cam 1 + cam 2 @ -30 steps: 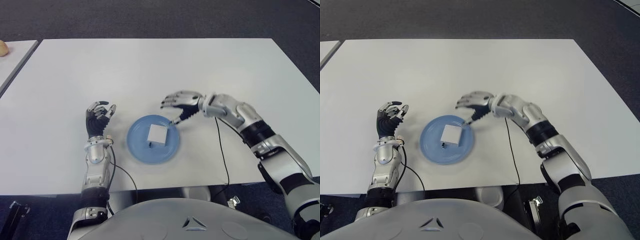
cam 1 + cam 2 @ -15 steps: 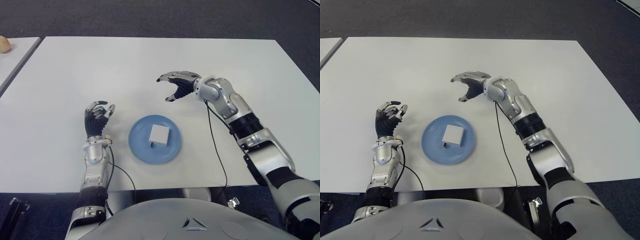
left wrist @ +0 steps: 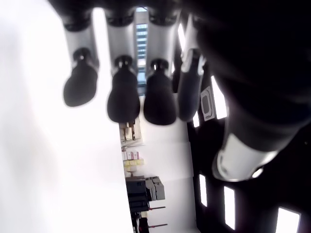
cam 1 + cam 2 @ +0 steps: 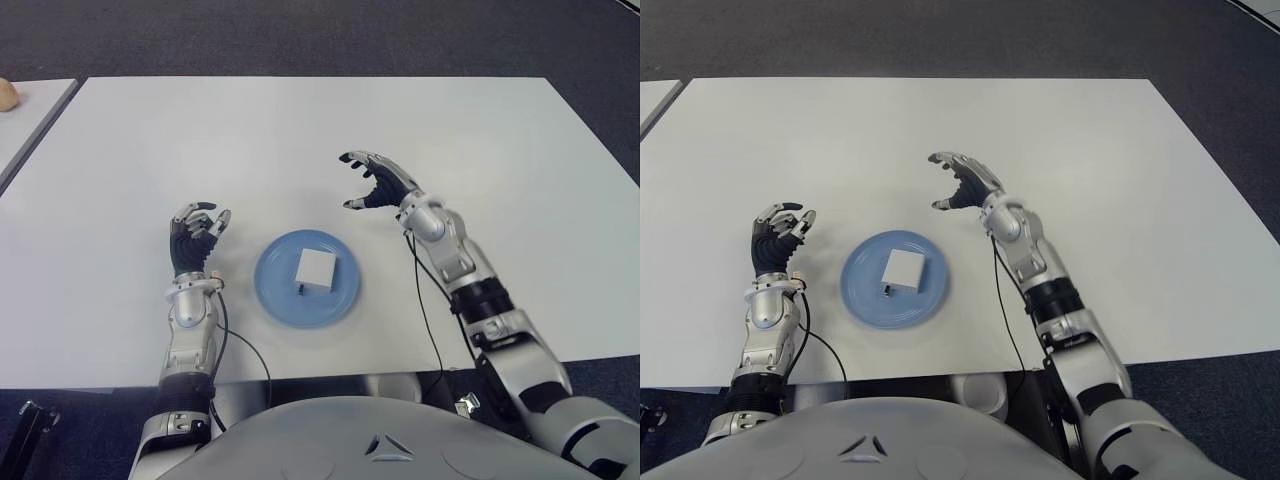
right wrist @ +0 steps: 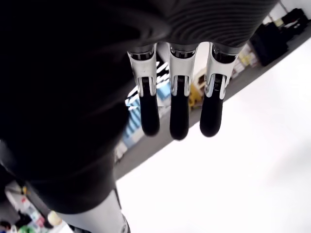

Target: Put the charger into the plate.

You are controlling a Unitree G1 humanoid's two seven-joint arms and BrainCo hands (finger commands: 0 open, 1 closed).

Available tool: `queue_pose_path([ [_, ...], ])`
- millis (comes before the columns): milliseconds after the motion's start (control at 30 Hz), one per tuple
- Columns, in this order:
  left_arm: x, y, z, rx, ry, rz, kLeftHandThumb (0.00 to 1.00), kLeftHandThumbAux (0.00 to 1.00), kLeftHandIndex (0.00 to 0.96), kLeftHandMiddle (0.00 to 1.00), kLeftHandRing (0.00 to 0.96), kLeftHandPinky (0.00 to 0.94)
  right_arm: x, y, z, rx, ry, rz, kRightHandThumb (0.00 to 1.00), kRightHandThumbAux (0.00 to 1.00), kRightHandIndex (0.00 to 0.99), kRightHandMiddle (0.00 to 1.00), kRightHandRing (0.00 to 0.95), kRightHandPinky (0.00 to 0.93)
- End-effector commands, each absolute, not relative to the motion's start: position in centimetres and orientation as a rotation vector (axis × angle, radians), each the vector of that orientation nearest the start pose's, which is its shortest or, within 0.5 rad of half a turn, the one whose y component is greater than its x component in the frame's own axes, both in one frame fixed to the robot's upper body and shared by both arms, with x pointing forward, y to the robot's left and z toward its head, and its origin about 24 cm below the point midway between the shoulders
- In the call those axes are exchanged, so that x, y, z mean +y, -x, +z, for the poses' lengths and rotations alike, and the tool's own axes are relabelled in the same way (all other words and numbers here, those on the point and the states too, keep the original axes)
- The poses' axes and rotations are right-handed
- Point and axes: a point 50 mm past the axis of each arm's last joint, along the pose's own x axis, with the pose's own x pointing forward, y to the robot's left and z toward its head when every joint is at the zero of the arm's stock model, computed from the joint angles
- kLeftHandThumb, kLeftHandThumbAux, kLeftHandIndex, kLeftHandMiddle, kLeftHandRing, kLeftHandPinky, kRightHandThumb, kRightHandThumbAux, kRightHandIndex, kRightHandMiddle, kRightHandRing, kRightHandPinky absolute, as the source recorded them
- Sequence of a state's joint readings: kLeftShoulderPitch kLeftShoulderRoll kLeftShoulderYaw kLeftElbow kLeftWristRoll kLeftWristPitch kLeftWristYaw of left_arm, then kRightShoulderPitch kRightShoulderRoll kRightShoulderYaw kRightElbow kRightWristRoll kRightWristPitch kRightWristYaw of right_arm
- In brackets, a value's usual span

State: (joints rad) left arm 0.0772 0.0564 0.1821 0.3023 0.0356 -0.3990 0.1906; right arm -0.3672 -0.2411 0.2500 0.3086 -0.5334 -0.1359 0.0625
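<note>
White square charger (image 4: pixel 316 268) sits in my round blue plate (image 4: pixel 274 292) near the desk's front edge, right hand (image 4: pixel 385 182) empty, fingers spread, left hand (image 4: pixel 193 236) loosely curled, empty.

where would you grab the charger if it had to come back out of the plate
From above, fingers on two opposite side faces of the white charger. It lies flat in the blue plate, whose low rim blocks a sideways approach. The open right hand is nearest.

silver jointed arms, black-fingered left robot hand (image 4: pixel 194 232) and right robot hand (image 4: pixel 385 182), thin black cables.
</note>
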Motion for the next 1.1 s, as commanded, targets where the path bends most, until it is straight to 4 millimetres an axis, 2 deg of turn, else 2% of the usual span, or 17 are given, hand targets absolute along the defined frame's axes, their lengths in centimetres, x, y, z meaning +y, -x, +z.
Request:
queue_pose_path([
  [33, 22.0, -21.5, -1.0, -0.003, -0.105, 0.364, 0.706, 0.72, 0.44, 0.781, 0.755, 0.745, -11.7, -30.2, 6.0, -0.188, 0.659, 0.24, 0.403, 0.883, 0.31, 0.347, 0.353, 0.394],
  [100, 22.0, -21.4, -1.1, 0.002, -0.106, 0.36, 0.706, 0.72, 0.44, 0.781, 0.755, 0.744, -11.9, -29.4, 5.3, -0.19, 0.561, 0.188, 0.578, 0.797, 0.372, 0.401, 0.408, 0.445],
  [267, 21.9, -21.4, -1.2, 0.0, -0.101, 0.352, 0.706, 0.72, 0.439, 0.779, 0.754, 0.744, -12.4, -27.9, 3.6, -0.2, 0.429, 0.121, 0.68, 0.746, 0.411, 0.463, 0.47, 0.492],
  [667, 21.8, -21.5, -1.8, 0.04, -0.134, 0.327, 0.707, 0.721, 0.439, 0.774, 0.753, 0.745, -12.8, -25.9, 1.0, -0.247, 0.372, 0.045, 0.701, 0.733, 0.428, 0.592, 0.609, 0.634],
  [1100, 21.5, -21.8, -2.6, 0.06, -0.146, 0.305, 0.705, 0.722, 0.439, 0.791, 0.77, 0.761, -12.1, -24.3, -1.2, -0.19, 0.373, 0.021, 0.701, 0.733, 0.43, 0.66, 0.676, 0.702],
])
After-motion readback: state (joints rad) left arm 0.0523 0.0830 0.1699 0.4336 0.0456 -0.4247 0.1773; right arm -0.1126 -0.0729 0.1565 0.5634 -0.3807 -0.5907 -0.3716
